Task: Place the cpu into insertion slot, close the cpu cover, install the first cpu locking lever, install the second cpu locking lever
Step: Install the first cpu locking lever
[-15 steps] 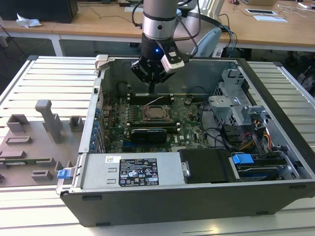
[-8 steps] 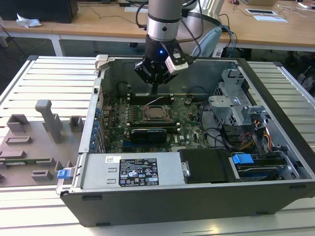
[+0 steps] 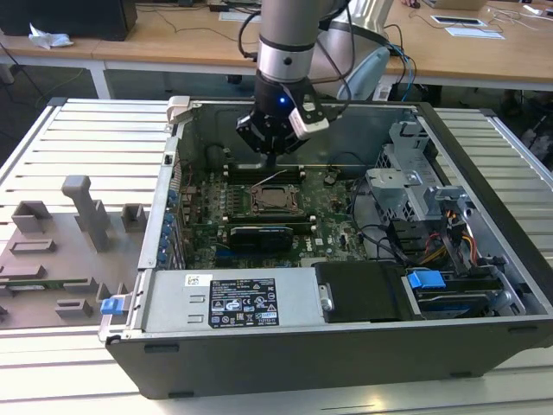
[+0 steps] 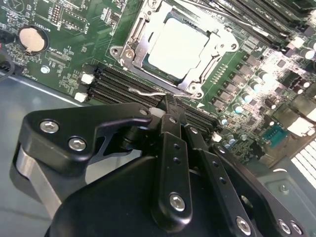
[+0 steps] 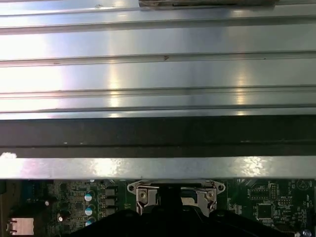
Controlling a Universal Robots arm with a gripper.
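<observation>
While the claw point(image 4: 169, 106) hangs with fingers pressed together, the cpu point(image 4: 180, 44) sits in the insertion slot point(image 3: 254, 198) at the exterior view's centre, under the cpu cover point(image 4: 139, 49); a thin locking lever point(image 4: 145, 92) lies crosswise just beyond its tip.

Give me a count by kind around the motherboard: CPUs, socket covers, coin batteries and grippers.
cpu: 1
cover: 1
coin battery: 1
gripper: 1
Total: 4
</observation>
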